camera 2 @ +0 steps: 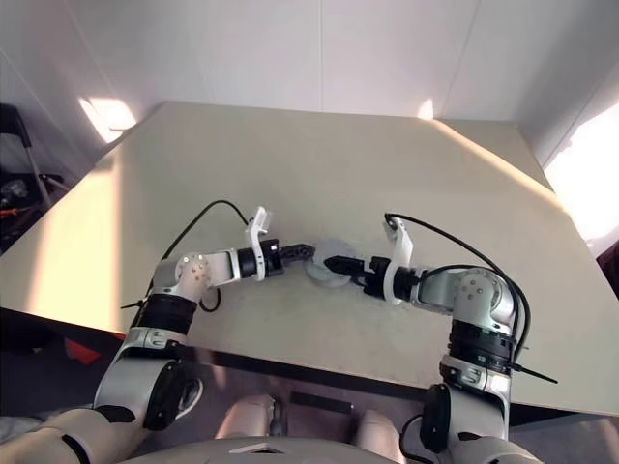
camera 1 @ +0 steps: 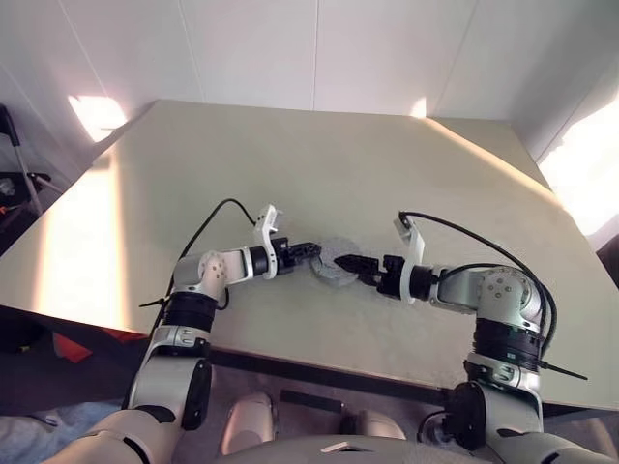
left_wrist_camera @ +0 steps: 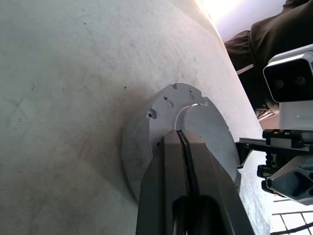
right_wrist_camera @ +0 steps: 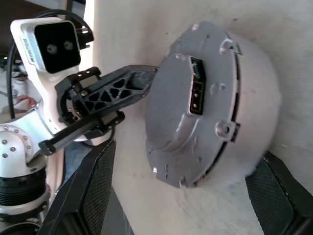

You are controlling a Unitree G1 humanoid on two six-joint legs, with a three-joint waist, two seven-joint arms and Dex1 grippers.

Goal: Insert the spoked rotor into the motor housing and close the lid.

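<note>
I have both arms reaching in over the near half of the pale beige desk (camera 1: pixel 290 164), their tips meeting around one object close to the middle of the near edge. That object is a round, squat, grey metal puck, the closed motor housing (camera 1: pixel 334 264), lying flat on the desk well clear of the far edge and of both side edges. In the right wrist view its top (right_wrist_camera: pixel 195 103) is a smooth grey plate with small screw holes and lugs round the rim and a little dark rectangular connector set into it; I cannot tell from these views whether that plate is the lid. The left gripper (camera 1: pixel 314 253) comes in from the housing's left side with its two black fingers (left_wrist_camera: pixel 188 161) pressed flat together, nothing between them, their joined tip lying against the housing's top face near the raised centre step. The right gripper (camera 1: pixel 345 263) comes in from the housing's right side with its black fingers (right_wrist_camera: pixel 98 186) spread wide, one on each side of the puck; I cannot tell if either pad touches the rim. The two grippers point at each other across the housing.
</note>
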